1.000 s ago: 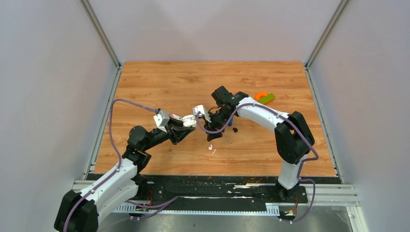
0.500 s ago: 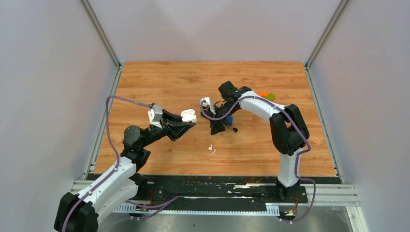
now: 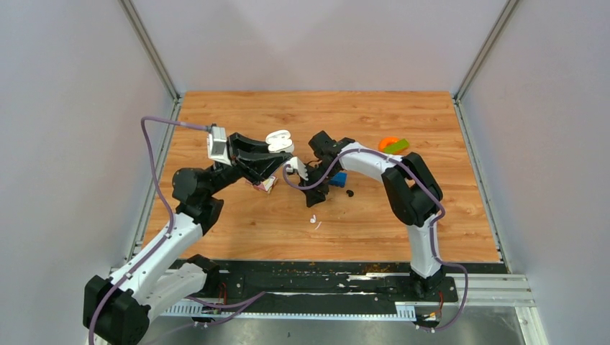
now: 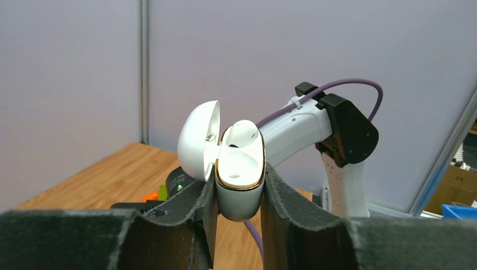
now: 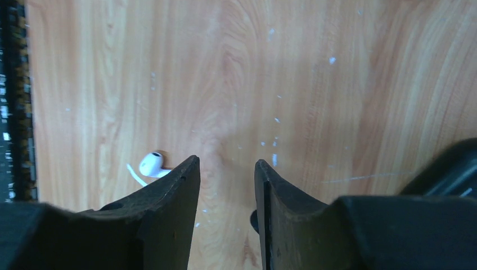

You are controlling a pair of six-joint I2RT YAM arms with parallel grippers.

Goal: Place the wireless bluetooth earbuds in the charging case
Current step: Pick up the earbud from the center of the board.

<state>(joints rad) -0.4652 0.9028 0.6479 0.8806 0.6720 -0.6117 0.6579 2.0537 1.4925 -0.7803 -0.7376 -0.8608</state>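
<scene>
White charging case (image 4: 241,185) sits clamped in the left gripper (image 4: 239,188), no earbud seated inside; right gripper (image 5: 225,169) gapes empty, cutting off the loose earbud (image 5: 151,163) at its stem.

- Tabletop (image 3: 252,122): wood-grain laminate, warm orange-brown, filling the centre of the top view. The right wrist view shows pale specks and a faint scratch on it.
- Wall panels (image 3: 72,144): plain matte grey-white, closing in the left, back and right of the frame.
- Left post (image 3: 147,47) and right post (image 3: 485,47): aluminium profile, slanting down from the upper corners to the table's far corners.
- Base plate (image 3: 316,277): black, scuffed strip along the table's bottom edge.
- Rails (image 3: 496,287): silver metal, below the plate at the bottom of the frame.
- Cardboard box (image 4: 450,183) and blue bin (image 4: 458,211): at the lower right edge of the left wrist view.
- Light: even and diffuse, with soft shadows.
</scene>
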